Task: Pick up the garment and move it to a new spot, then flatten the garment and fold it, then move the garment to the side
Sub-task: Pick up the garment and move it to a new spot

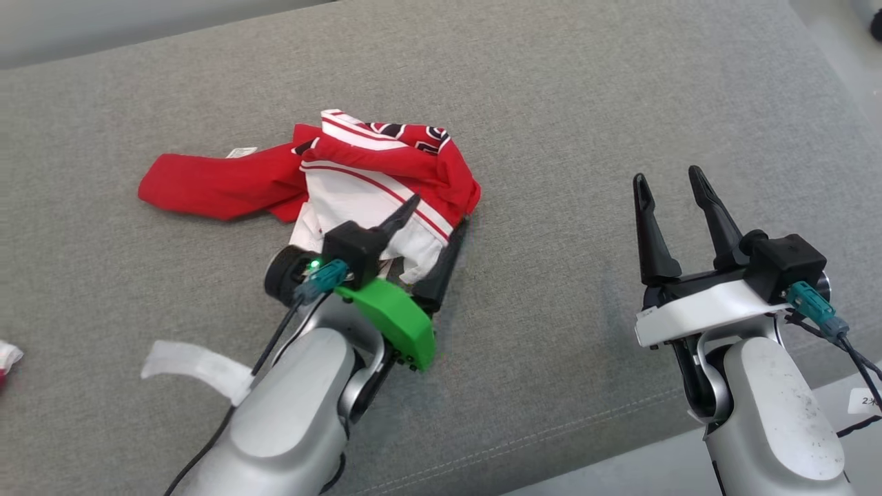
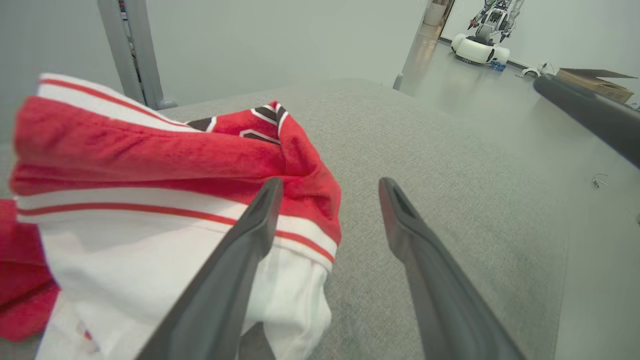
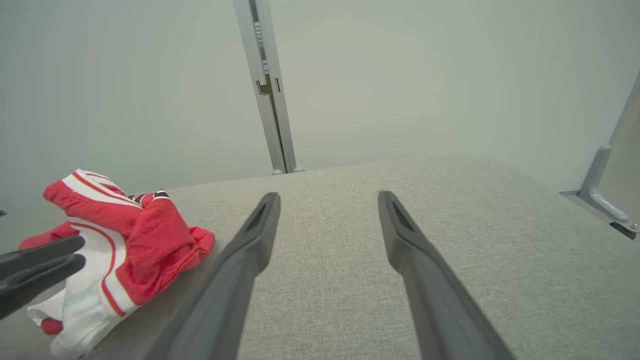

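Observation:
The garment [image 1: 358, 176], red with white panels and red stripes, lies crumpled on the grey cushion [image 1: 565, 110], one red part stretched out to the left. My left gripper [image 1: 439, 211] is open at its right-hand edge, one finger lying over the white cloth and the other beside it above the cushion. In the left wrist view the garment [image 2: 150, 200] sits under the left finger, and a bit of red hem reaches into the gap of the left gripper [image 2: 330, 186]. My right gripper [image 1: 668, 176] stands open over bare cushion well to the right. The right wrist view shows the right gripper [image 3: 328, 196] and the garment [image 3: 125, 235] to its left.
The cushion's front edge [image 1: 551, 434] runs just before both arms, with pale floor beyond at lower right. The edge of another white and red cloth shows at the far left. A metal post [image 3: 267, 85] stands behind the cushion. Another robot [image 2: 482, 35] and a cardboard box [image 2: 595, 82] are far off.

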